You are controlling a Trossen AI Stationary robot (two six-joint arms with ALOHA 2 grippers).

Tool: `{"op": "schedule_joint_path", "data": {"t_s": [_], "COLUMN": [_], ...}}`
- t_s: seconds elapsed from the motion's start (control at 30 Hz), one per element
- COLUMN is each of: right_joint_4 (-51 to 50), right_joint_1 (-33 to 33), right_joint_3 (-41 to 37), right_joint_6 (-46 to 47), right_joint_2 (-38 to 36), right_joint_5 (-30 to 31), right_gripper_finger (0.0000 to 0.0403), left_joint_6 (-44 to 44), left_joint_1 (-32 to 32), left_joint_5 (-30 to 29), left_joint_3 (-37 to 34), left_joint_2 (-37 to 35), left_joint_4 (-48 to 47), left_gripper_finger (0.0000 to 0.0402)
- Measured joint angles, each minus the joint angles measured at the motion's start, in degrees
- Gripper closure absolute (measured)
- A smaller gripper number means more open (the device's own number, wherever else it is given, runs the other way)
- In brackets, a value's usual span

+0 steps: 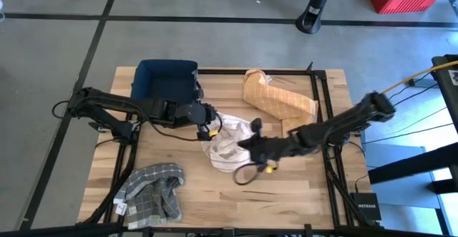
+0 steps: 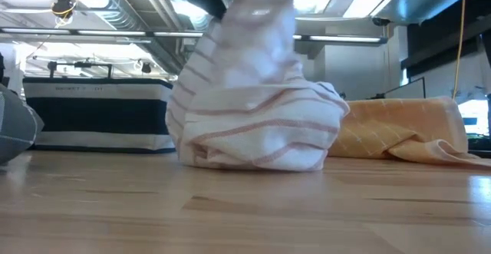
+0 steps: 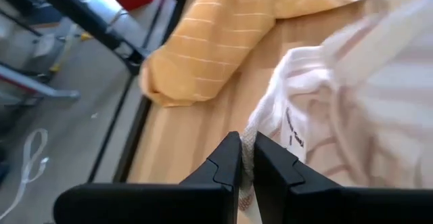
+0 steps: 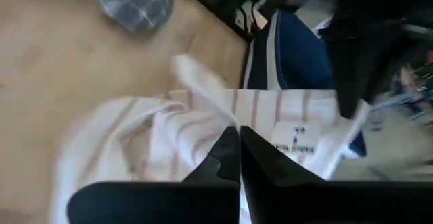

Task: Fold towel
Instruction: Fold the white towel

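Centre of the frame, we see a white towel point(image 1: 227, 150) with thin reddish-pink stripes | upper centre: mustard-yellow cloth point(image 1: 278, 99), pale grid lines | lower left: grey checked cloth point(image 1: 152, 188) | upper left: navy-blue bin point(image 1: 166, 83) | all on a light wooden table point(image 1: 300, 187), black-framed

Left end effector point(image 1: 212, 132) clamped, right end effector point(image 1: 252, 146) clamped, arms converging

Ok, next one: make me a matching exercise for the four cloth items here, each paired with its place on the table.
Things:
1. white striped towel
2. yellow towel
3. grey checked towel
4. navy bin

Places:
a. near left corner
b. far edge, right of centre
c. centre, pinched by the left gripper and the right gripper
d. far left corner

Pairs: 1-c, 2-b, 3-a, 4-d
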Motion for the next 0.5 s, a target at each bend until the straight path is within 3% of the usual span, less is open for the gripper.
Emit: {"op": "schedule_joint_path", "data": {"t_s": [0.13,0.33,0.5], "right_joint_4": [-8.0,-21.0,-34.0], "right_joint_1": [2.8,4.0,4.4], "right_joint_3": [0.0,0.0,0.0], "right_joint_6": [10.1,32.4,46.9], "right_joint_2": [-9.2,-19.0,-22.8], "right_joint_5": [-8.6,-24.2,-26.1], "right_gripper_finger": [0.04,0.0401,0.0401], "left_joint_6": [0.2,3.5,12.3], "left_joint_1": [-0.7,-1.0,-1.2], "left_joint_5": [-5.3,-12.9,-22.5], "left_joint_3": [0.3,0.5,0.5], "left_joint_2": [-0.3,-1.4,-4.0], "left_joint_4": [-0.1,4.1,14.2], "left_gripper_finger": [0.038,0.038,0.038]}}
